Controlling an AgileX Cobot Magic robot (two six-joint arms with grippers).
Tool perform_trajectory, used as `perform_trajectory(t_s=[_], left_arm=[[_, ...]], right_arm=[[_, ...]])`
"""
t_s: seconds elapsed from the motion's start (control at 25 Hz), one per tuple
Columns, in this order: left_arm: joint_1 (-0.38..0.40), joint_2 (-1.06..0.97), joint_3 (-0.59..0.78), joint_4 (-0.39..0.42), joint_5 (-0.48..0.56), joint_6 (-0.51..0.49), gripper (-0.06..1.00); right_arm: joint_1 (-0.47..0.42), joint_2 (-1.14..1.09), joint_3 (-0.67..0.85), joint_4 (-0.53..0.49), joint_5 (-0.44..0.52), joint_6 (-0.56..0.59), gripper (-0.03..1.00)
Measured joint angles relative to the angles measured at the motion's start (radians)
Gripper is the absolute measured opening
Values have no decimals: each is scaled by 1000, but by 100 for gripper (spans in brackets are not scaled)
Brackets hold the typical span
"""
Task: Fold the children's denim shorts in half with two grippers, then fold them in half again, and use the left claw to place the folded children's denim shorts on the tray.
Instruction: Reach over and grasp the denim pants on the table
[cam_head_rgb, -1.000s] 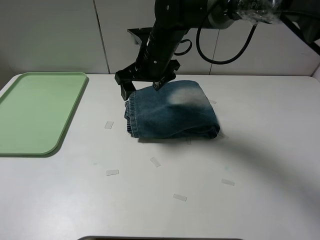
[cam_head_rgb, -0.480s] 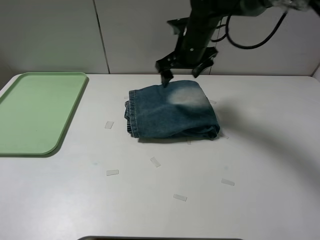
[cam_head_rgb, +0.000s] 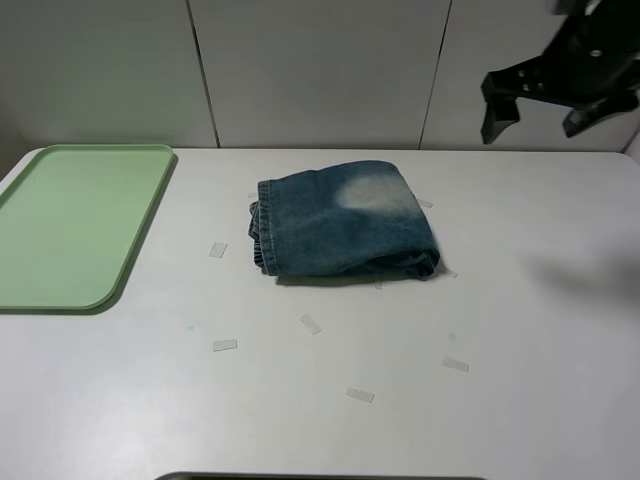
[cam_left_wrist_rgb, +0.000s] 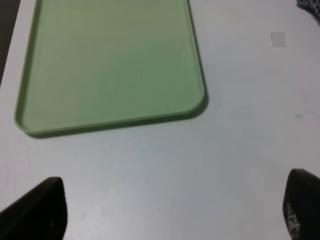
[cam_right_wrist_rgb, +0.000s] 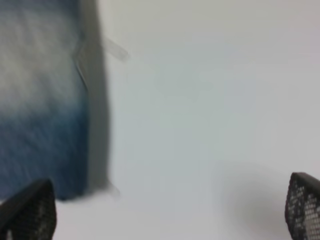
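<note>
The children's denim shorts (cam_head_rgb: 343, 220) lie folded into a compact bundle at the middle of the white table, a pale faded patch on top. They show blurred in the right wrist view (cam_right_wrist_rgb: 42, 95); a corner shows in the left wrist view (cam_left_wrist_rgb: 310, 7). My right gripper (cam_head_rgb: 548, 112) is open and empty, high above the table's far right, well clear of the shorts; its fingertips (cam_right_wrist_rgb: 30, 210) are spread wide. My left gripper (cam_left_wrist_rgb: 175, 210) is open and empty, hovering over bare table near the pale-green tray (cam_left_wrist_rgb: 107, 65). The left arm is out of the exterior high view. The tray (cam_head_rgb: 70, 220) lies at the left.
Several small clear tape-like scraps (cam_head_rgb: 224, 345) lie scattered on the table around and in front of the shorts. A wall of pale panels (cam_head_rgb: 300, 70) stands behind the table. A dark object's edge (cam_head_rgb: 320, 476) shows at the front.
My right gripper has let go of the shorts' far edge, risen and swung from over the bundle to the far right. The shorts stay folded in place.
</note>
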Motion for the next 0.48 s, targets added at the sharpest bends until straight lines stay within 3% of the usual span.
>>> perform_trajectory(t_s=[0.28,0.48], left_arm=[[0,0,0,0,0,0,85],[0,0,0,0,0,0,85]], right_arm=[[-125,-453,321,12,-39,0,69],[-141,-818,449,48,-16,-3,69]])
